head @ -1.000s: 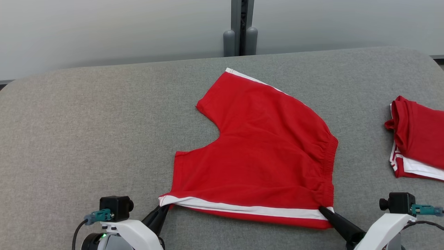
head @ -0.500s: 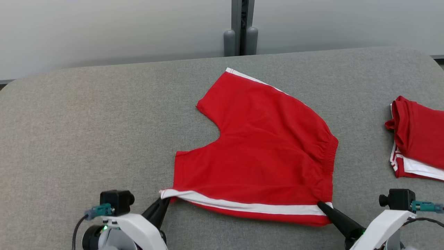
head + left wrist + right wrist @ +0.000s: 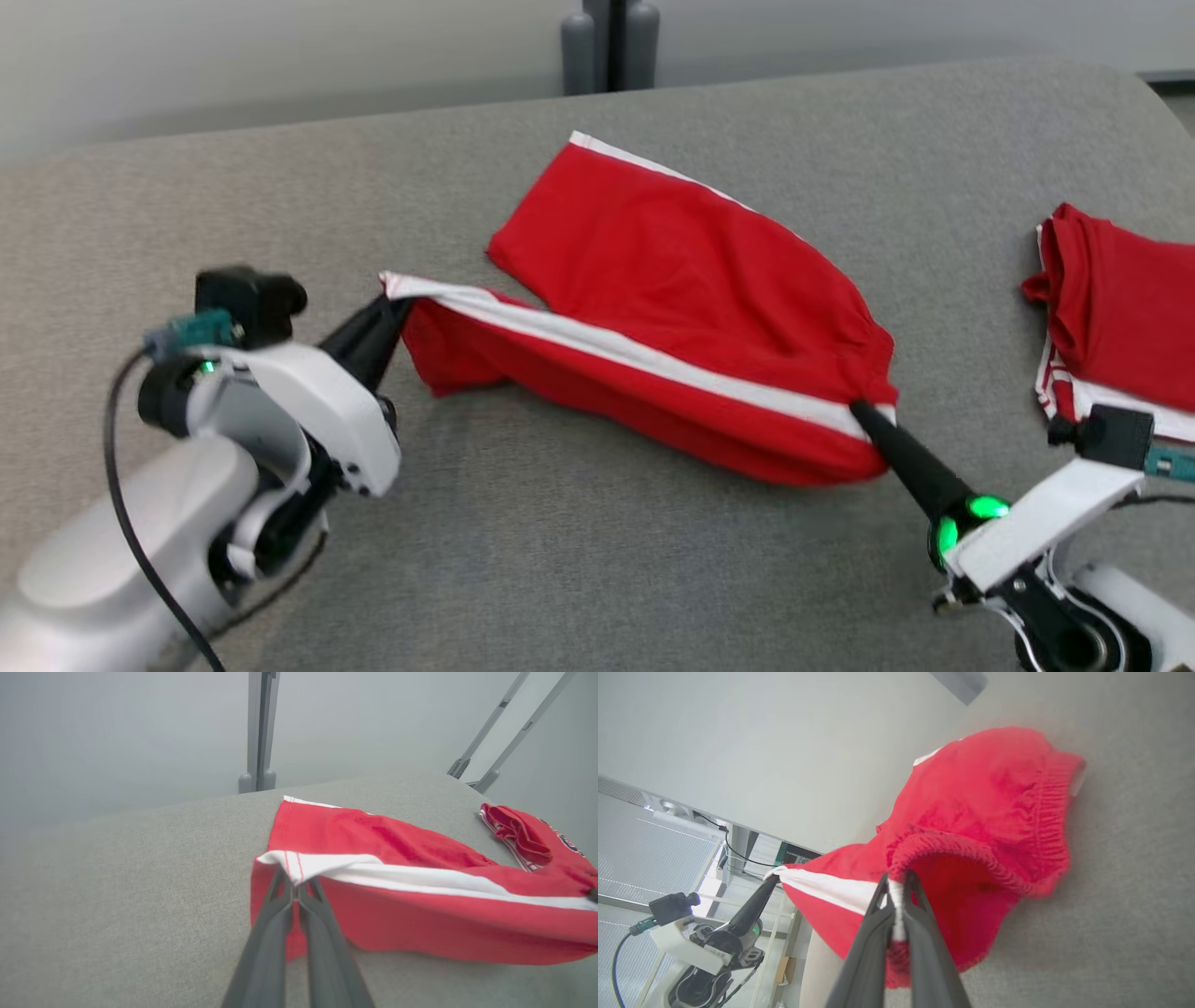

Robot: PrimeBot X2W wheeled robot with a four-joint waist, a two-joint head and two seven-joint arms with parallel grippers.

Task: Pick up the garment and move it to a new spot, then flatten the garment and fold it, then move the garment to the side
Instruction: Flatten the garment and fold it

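**A:** Red garment (image 3: 672, 271), mid-desk. What's different from a second ago?

**B:** Its near edge, the one with the white stripe (image 3: 635, 353), was lying flat along the near side of the desk (image 3: 560, 579). Now that edge is up off the cloth top and carried over toward the far leg. The head view has shifted as well, so part of the change is only the camera.

**A:** And the tools?

**B:** The left tool (image 3: 390, 301) is pinched together on the hem corner of the stripe. The right tool (image 3: 866, 417) is pinched on the waistband corner. The stripe runs taut between them.

**A:** So where does the garment stand?

**B:** The far half lies flat on the desk, and the near half is lifted and doubling over it. I'd judge the flattening done and the fold under way. Laying the edge down and moving the garment aside are not yet done.

**A:** Any containers?

**B:** I see none. The other red garment (image 3: 1120, 308) lies folded straight on the desk at the right, well apart.
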